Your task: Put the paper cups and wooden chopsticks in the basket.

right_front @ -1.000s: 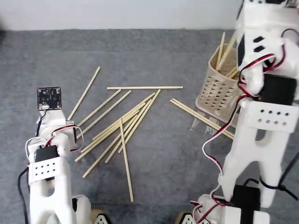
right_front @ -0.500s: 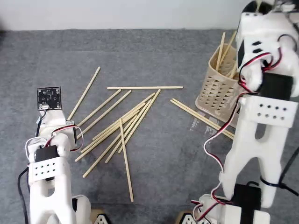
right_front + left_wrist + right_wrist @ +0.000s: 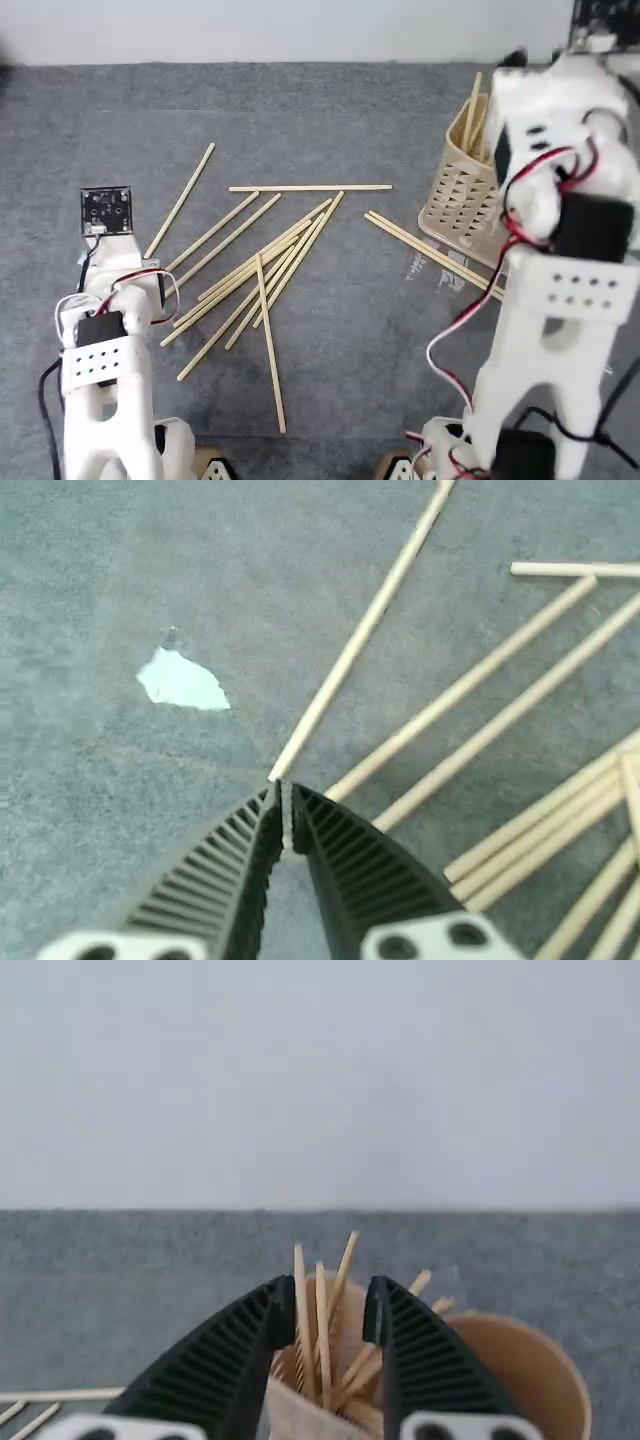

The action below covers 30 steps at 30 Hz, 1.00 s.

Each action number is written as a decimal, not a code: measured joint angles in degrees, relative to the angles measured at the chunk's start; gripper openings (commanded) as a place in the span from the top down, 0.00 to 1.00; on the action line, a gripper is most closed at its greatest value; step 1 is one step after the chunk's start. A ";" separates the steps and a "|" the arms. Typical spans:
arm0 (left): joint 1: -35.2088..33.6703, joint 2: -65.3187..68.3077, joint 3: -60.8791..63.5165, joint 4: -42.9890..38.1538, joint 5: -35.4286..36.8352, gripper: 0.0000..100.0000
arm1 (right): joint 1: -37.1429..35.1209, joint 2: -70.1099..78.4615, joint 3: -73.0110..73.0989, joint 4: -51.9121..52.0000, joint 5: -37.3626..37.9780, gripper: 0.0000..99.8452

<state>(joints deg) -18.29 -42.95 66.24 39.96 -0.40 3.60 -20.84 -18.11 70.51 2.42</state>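
1: left tool (image 3: 283, 825) closed by chopstick (image 3: 360, 645) | 2: right tool (image 3: 327, 1300) parted over basket (image 3: 292, 1407)

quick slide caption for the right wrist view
Right end effector, open, above the basket holding several wooden chopsticks

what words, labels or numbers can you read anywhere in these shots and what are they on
No text is readable.
On the grey mat beside the basket, faint pale marks: too blurred to read, perhaps not print.
On the left arm, a small black board: no legible marking.
On the mat, a pale scrap: blank.
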 measured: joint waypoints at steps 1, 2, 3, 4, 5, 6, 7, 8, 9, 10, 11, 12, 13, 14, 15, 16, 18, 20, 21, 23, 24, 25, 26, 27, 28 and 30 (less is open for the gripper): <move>0.09 0.00 -1.49 1.85 0.00 0.94 | -0.79 -0.62 0.00 3.60 -1.32 0.89; 0.09 0.00 -3.34 4.13 -0.09 0.94 | -1.49 -0.97 0.00 7.12 -2.64 0.90; 0.09 0.00 -5.45 6.59 -1.05 0.94 | -2.37 -1.23 0.00 10.55 -3.78 0.91; 0.35 0.00 -7.74 9.14 -2.29 0.94 | -3.34 -1.23 0.00 13.71 -4.84 0.93; 0.70 0.00 -10.02 11.69 -3.34 0.94 | -3.96 -1.41 0.00 16.44 -5.80 0.94; 1.14 0.00 -12.31 14.24 -4.22 0.94 | -4.48 -1.41 0.00 18.73 -6.51 0.96; 1.67 0.00 -14.33 16.62 -5.36 0.94 | -4.84 -1.49 0.18 20.40 -6.95 0.98; 2.37 0.00 -16.18 18.90 -6.15 0.94 | -5.54 -1.76 0.97 21.54 -7.21 0.99; 3.25 0.00 -17.85 21.19 -7.03 0.94 | -6.42 -2.02 2.11 22.07 -7.30 0.99; 4.13 0.00 -19.52 23.30 -8.00 0.94 | -7.38 -2.20 3.52 22.51 -7.30 0.99; 5.01 0.00 -21.10 25.32 -8.79 0.94 | -8.35 -2.55 4.92 22.77 -7.30 0.99; 5.80 0.00 -22.68 27.16 -9.49 0.94 | -9.05 -2.99 6.51 23.03 -7.30 0.99; 6.51 0.00 -24.00 28.92 -10.29 0.94 | -9.49 -3.69 8.44 23.12 -7.30 0.99; 7.30 0.00 -25.49 30.68 -11.25 0.94 | -9.85 -4.57 10.46 23.12 -7.30 0.99; 8.09 0.26 -26.99 32.53 -12.22 0.94 | -10.37 -5.71 12.57 23.12 -7.30 0.99; 8.79 1.05 -28.75 34.11 -13.27 0.94 | -10.99 -6.95 14.86 23.12 -7.30 0.99; 9.76 4.40 -32.44 37.01 -15.03 0.94 | -12.57 -10.02 20.13 22.59 -7.30 0.99; 10.11 10.02 -36.84 39.30 -16.53 0.94 | -13.54 -13.36 26.29 20.40 -7.30 0.99; 10.11 13.36 -39.21 40.35 -17.41 0.94 | -13.63 -15.12 29.54 18.90 -7.30 0.99; 9.85 20.92 -44.57 41.93 -19.52 0.94 | -13.54 -18.99 36.84 15.03 -7.30 0.99; 9.85 25.05 -47.56 42.81 -20.75 0.94 | -13.54 -20.84 40.62 12.84 -7.38 0.99; 9.85 29.19 -50.64 43.78 -22.15 0.94 | -13.80 -22.86 44.40 10.64 -7.47 0.99; 9.85 33.14 -53.63 44.57 -23.74 0.94 | -14.07 -24.70 48.09 8.44 -7.47 0.99; 9.85 37.19 -56.70 45.36 -25.41 0.92 | -14.07 -26.55 51.78 6.51 -7.47 0.99; 9.85 40.97 -59.87 46.07 -26.99 0.90 | -13.98 -28.04 55.12 4.57 -7.65 0.99; 9.85 48.09 -66.11 47.47 -29.71 0.84 | -14.68 -30.77 61.10 1.32 -9.32 0.99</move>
<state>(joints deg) -8.44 5.14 0.13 87.43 -30.11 -11.08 -51.60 42.99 71.82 -6.90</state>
